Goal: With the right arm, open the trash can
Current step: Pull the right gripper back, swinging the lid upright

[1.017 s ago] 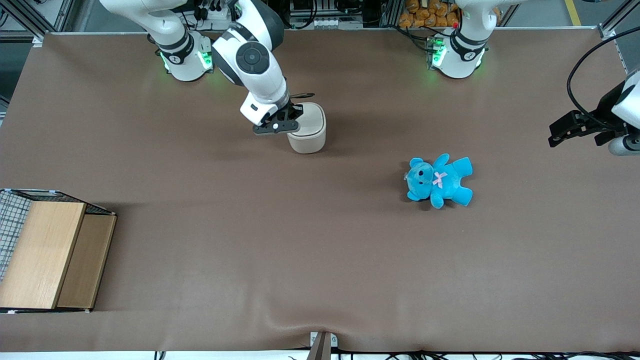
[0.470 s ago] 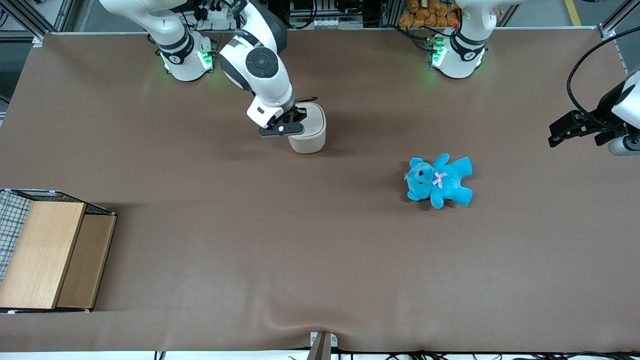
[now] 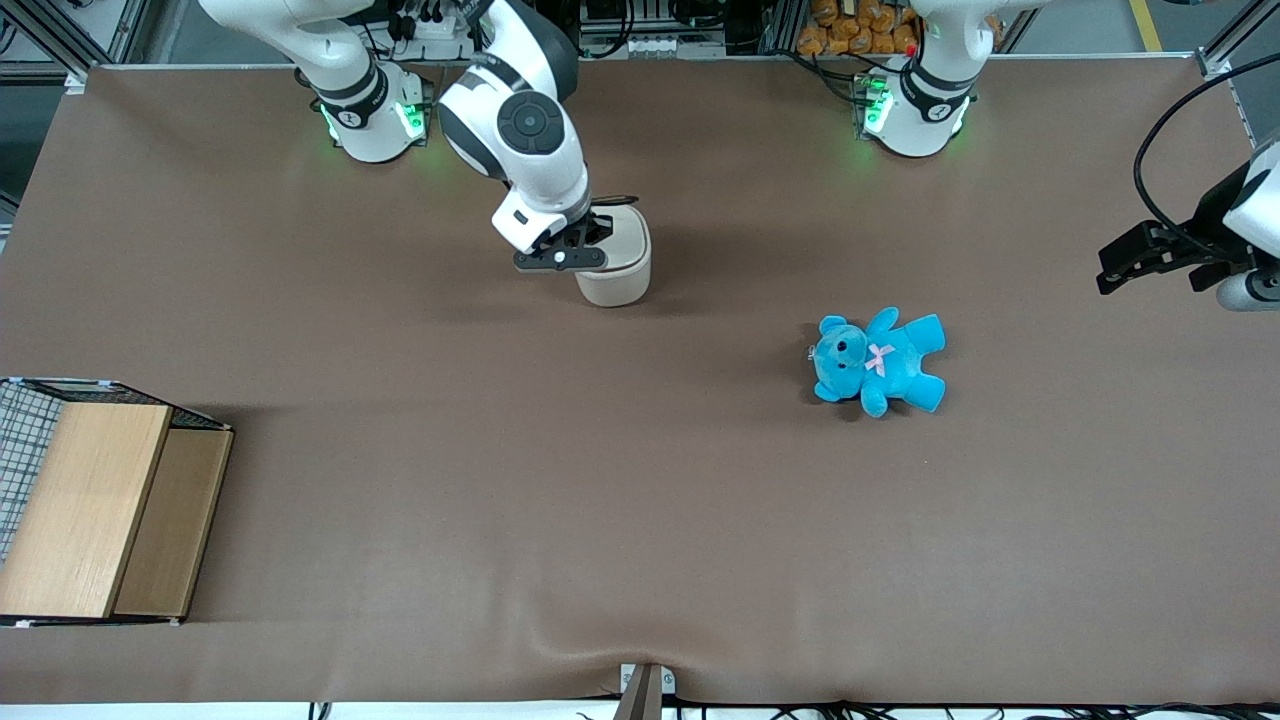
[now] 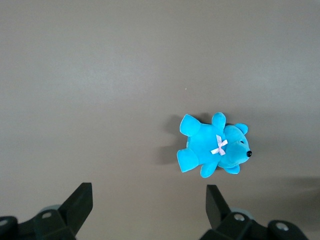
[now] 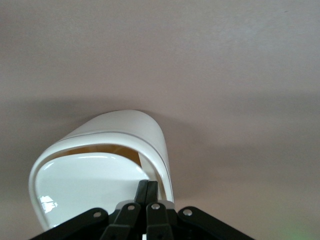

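The cream-white trash can (image 3: 614,262) (image 5: 107,165) is standing upright on the table, its flip lid seemingly tipping inward, a tan sliver showing. The right arm's (image 3: 520,140) closed gripper (image 3: 580,245) (image 5: 148,192) is pressing on it.

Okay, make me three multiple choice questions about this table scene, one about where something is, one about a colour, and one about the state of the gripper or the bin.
1. Where is the gripper?
A. at the trash can's lid
B. over the plush bear
C. above the wooden box

2. What colour is the plush bear?
A. red
B. blue
C. yellow

3. How is the lid of the trash can?
A. shut flat
B. taken off and lying on the table
C. tipped, showing a gap with tan inside

Answers:
1 A: the front view shows the shut fingers at the lid's edge.
2 B: it is bright blue with a pale bow.
3 C: the right wrist view shows the tan gap under the rim.
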`<control>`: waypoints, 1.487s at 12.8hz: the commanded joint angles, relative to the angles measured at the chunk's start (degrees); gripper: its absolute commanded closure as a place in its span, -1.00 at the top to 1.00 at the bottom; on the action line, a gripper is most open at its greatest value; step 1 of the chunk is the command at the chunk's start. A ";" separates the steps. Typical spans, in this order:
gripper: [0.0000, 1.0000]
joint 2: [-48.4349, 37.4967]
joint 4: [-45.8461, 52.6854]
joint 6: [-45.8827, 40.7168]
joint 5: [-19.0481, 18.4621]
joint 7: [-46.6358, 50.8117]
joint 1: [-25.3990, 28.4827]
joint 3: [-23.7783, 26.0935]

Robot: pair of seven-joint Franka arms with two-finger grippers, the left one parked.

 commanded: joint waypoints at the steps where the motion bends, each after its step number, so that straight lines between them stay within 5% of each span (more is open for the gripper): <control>1: -1.00 1.63 8.12 -6.37 0.92 3.90 -0.01 2.33; 2: -1.00 1.54 9.27 -6.82 1.28 4.08 0.08 2.42; 3: -0.57 1.63 10.50 -7.52 1.89 4.26 0.08 2.42; 4: 0.53 1.54 11.91 -8.57 3.20 4.43 0.08 2.42; 5: 0.91 1.54 13.23 -9.97 4.09 4.96 -0.01 2.42; 13: 1.00 1.19 29.57 -30.00 4.01 4.17 -8.60 2.33; 19: 1.00 0.66 36.43 -35.82 2.95 -4.93 -12.75 -1.78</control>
